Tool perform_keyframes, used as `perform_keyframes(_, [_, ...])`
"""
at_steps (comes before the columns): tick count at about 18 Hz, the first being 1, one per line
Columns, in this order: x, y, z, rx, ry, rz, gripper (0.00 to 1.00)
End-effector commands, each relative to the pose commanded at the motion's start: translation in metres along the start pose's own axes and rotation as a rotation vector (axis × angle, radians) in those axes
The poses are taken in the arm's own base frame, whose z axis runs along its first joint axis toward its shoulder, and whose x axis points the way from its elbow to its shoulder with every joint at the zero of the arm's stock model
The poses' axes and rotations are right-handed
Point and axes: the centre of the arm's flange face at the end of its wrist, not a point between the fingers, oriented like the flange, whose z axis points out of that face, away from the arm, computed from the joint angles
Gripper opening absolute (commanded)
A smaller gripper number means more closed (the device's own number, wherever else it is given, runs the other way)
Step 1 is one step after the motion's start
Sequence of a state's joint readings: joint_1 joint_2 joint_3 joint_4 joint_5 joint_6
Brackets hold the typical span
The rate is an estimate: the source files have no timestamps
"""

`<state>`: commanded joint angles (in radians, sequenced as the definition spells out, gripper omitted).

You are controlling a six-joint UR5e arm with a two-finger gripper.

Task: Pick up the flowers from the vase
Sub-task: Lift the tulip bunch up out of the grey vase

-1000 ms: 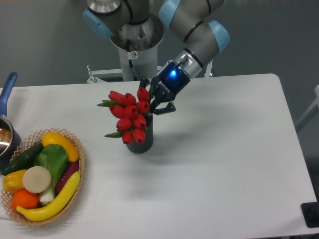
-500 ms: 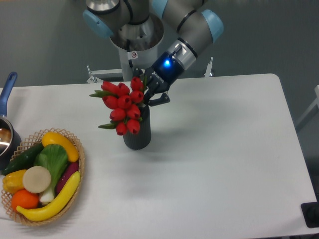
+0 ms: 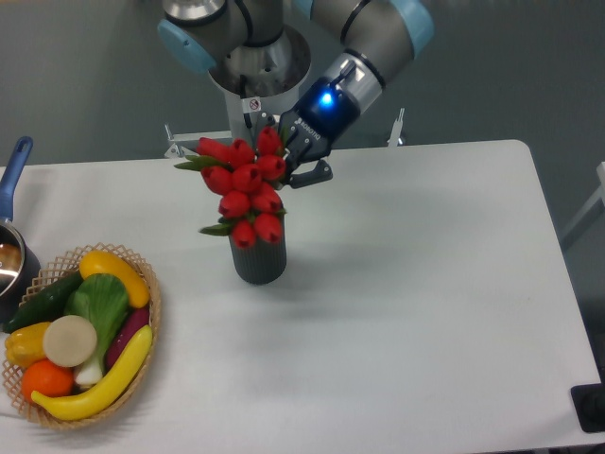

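The flowers (image 3: 245, 189), a bunch of red tulip buds with green leaves, hang just above the mouth of the dark ribbed vase (image 3: 259, 262), which stands upright on the white table. My gripper (image 3: 291, 165) reaches in from the upper right and is shut on the flowers at the back of the bunch. The stems are hidden behind the buds, so I cannot tell whether their ends are still inside the vase.
A wicker basket (image 3: 152, 312) of fruit and vegetables sits at the front left. A pot with a blue handle (image 3: 13, 175) is at the left edge. The arm's base (image 3: 257, 85) stands behind the vase.
The gripper has risen with the flowers, which sit higher over the vase than a second ago. The vase still stands upright in about the same spot.
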<state>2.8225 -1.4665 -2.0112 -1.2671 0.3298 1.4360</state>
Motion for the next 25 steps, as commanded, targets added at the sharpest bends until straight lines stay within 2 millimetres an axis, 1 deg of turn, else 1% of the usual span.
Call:
perform_keyframes(10, [-0.006,-0.038,-0.017,0.029,-0.03,-0.05,0.12])
perform_keyframes(13, [-0.01,-0.045,-0.025,0.052,-0.043,-0.047,0.12])
perform_keyframes(15, [-0.014,-0.047,-0.034,0.061,-0.06,-0.048,0.12])
perform_keyframes(17, [-0.016,-0.049,-0.037,0.063,-0.068,-0.047,0.12])
perform_keyframes(22, [-0.022,-0.063,-0.052,0.073,-0.096,-0.072,0.12])
perform_keyframes(24, [-0.027,-0.066,-0.062,0.078,-0.116,-0.07,0.12])
perform_keyframes(25, [-0.032,-0.072,-0.071,0.079,-0.135,-0.056,0.12])
